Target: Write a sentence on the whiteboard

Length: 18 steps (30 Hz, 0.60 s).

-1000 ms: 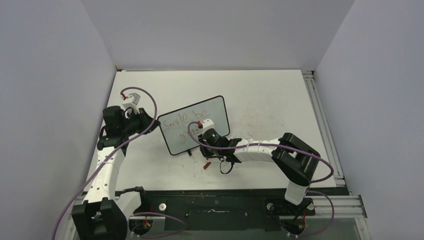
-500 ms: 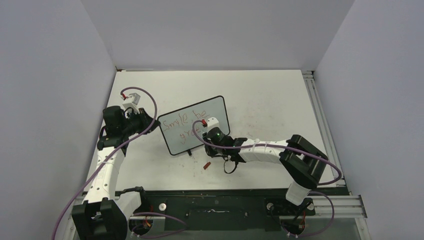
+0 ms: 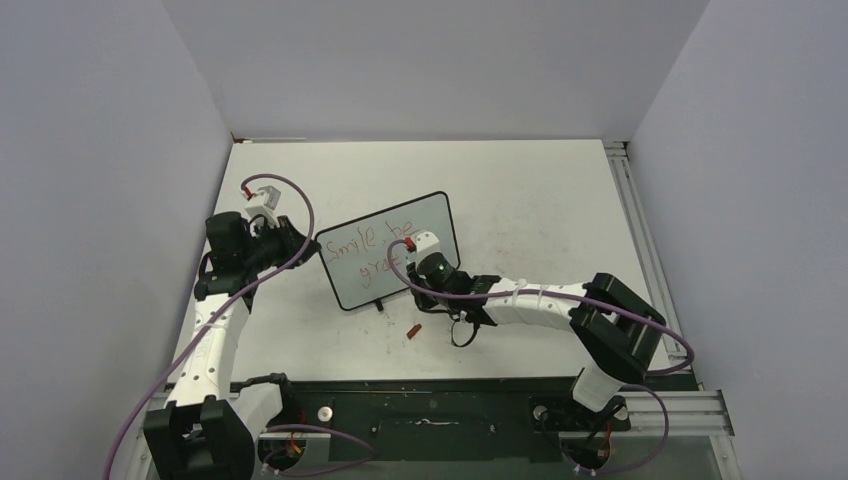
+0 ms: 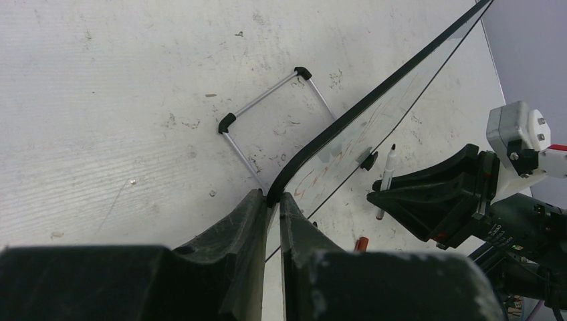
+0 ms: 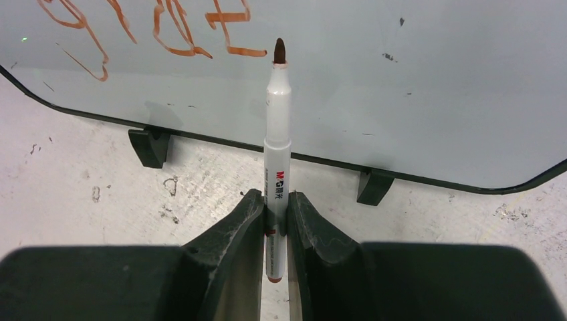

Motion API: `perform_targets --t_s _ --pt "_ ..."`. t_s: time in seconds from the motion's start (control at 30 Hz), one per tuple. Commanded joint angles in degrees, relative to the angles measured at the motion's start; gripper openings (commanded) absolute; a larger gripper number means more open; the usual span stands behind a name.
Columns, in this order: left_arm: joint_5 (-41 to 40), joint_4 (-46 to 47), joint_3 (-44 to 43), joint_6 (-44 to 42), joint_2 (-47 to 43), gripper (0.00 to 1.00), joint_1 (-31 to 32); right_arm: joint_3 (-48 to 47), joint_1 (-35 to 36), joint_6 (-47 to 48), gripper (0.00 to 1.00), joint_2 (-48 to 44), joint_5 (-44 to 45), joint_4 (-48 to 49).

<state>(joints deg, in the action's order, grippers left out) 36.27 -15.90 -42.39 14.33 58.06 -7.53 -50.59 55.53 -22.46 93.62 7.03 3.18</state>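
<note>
The whiteboard (image 3: 432,216) stands tilted at the table's middle, with the red sentence (image 3: 366,241) in two lines: "Smile be" above a partly written word. My left gripper (image 3: 308,246) is shut on the board's left edge; its jaws pinch the black frame (image 4: 273,199). My right gripper (image 3: 408,276) is shut on a white marker (image 5: 277,134), uncapped, pointing at the board. Its tip sits just right of the last red letters (image 5: 174,30) of the lower line. I cannot tell if it touches. The marker also shows in the left wrist view (image 4: 386,179).
The marker's red cap (image 3: 413,329) lies on the table in front of the board; it also shows in the left wrist view (image 4: 361,243). The board's wire stand (image 4: 267,100) rests on the table behind it. Two black feet (image 5: 148,147) sit at its lower edge.
My right gripper has moved to the right along the board with the marker, and more red letters have appeared in the lower line. The left arm and the board have not moved.
</note>
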Motion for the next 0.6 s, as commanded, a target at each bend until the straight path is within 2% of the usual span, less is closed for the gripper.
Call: perform_targets --t_s 0.0,0.57 --pt "1.2 -0.9 -0.6 -0.3 -0.3 0.10 1.0 -2.4 -0.5 1.1 0.05 1.4 -0.3 1.8" --pt "1.3 -0.9 -0.7 -0.3 0.0 0.10 1.0 -3.7 -1.8 0.6 0.05 4.5 -0.8 1.3"
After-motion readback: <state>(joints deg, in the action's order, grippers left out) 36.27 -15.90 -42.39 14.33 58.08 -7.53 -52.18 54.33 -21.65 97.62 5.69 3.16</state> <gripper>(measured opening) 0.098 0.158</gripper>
